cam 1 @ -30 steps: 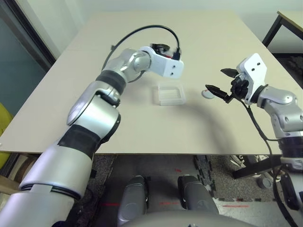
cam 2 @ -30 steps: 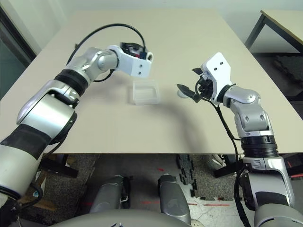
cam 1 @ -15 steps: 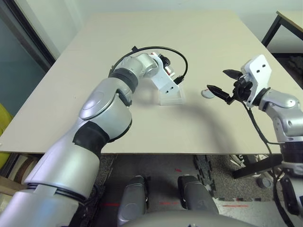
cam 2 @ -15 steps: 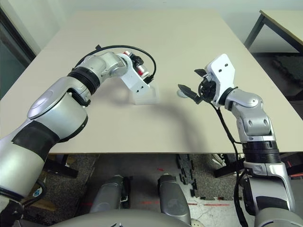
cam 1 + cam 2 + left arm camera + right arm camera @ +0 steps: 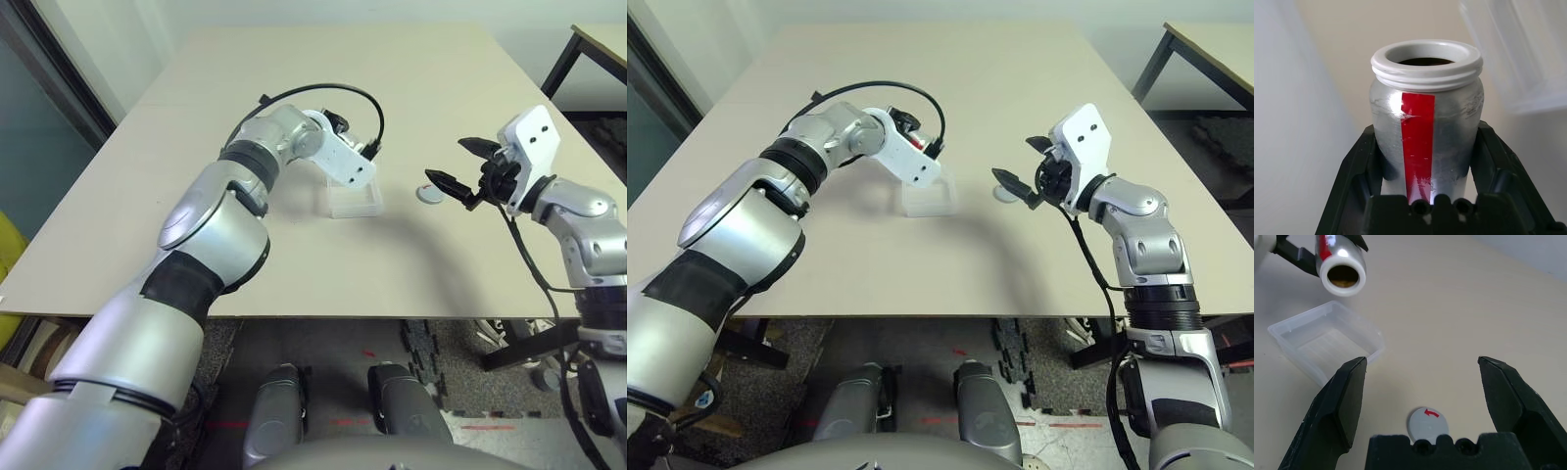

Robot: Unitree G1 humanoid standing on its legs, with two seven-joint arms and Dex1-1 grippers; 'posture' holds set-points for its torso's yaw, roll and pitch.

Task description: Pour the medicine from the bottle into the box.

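Grey cap [image 5: 1427,423] flat on table [image 5: 441,88], near right gripper [image 5: 453,168], fingers spread wide, empty; beyond, clear box [image 5: 1327,345] on table; over its far edge, open bottle [image 5: 1426,127] tipped, clamped in left gripper [image 5: 1317,254]

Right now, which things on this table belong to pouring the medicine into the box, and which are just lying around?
Part of the job:
- bottle, uncapped, gripped by the left gripper
- clear plastic box

Lying about:
- loose grey cap on the table, below the open right gripper
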